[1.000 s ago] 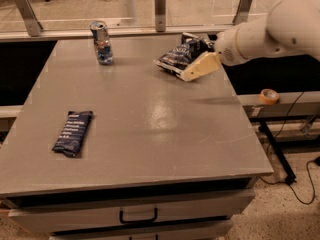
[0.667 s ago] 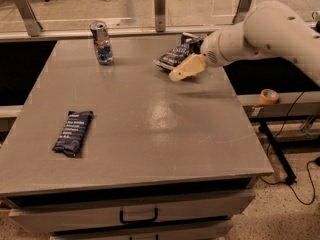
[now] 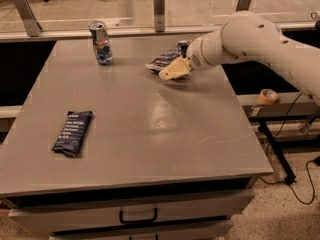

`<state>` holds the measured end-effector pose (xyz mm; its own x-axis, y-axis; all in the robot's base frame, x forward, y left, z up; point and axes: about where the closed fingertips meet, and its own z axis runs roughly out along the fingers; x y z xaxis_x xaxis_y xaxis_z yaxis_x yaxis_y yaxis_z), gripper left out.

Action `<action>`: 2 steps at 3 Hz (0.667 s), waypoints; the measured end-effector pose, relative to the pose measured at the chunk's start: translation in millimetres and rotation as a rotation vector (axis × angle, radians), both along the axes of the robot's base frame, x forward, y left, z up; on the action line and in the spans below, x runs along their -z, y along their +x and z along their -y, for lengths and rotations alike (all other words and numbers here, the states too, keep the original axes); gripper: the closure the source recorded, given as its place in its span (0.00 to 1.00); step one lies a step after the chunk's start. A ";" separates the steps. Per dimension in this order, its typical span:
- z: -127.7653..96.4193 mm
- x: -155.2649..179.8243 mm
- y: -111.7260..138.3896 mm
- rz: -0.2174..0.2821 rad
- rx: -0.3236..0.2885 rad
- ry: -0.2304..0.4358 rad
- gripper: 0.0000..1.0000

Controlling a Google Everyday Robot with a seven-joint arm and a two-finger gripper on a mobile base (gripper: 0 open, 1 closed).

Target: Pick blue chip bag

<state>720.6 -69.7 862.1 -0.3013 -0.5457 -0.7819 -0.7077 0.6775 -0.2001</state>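
1. Table [image 3: 150, 134]: the bag lies on its far right part, near the back edge. The top looks smooth. If I push instead of grab, the bag would likely skate toward that edge or the right side, and it's lost if it goes off.
2. Arm [image 3: 250, 36]: it extends from the right, low over the far right corner, and hides the bag's right end from the camera. I'd be judging contact there blind. Going any lower risks ramming the top.
3. Bag [image 3: 161, 61]: crumpled, puffy foil, probably slick and springy.
   - A pinch on a fold or a pale edge could peel off on the lift.
   - Too much squeeze could pop it or crush the chips.
4. Packet [image 3: 73, 133]: flat and also dark blue, near left, well apart. No collision risk; the only risk is taking it for the target.
5. Can [image 3: 101, 43]: upright, left of the bag, and apart from it. A bag shoved left or a wide swing could tip it, and it would roll.
6. Gripper [image 3: 175, 67]: at the bag's right end, either touching it or just over it. I can't tell which, but it's still wide open, closing, and holds nothing yet. If I lift assuming a grip, I may come up empty.
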 end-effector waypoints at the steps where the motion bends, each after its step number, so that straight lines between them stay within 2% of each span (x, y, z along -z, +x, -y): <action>1: -8.0 3.9 3.0 -0.003 0.001 -0.007 0.42; 2: -11.6 5.0 5.4 -0.003 -0.001 -0.019 0.64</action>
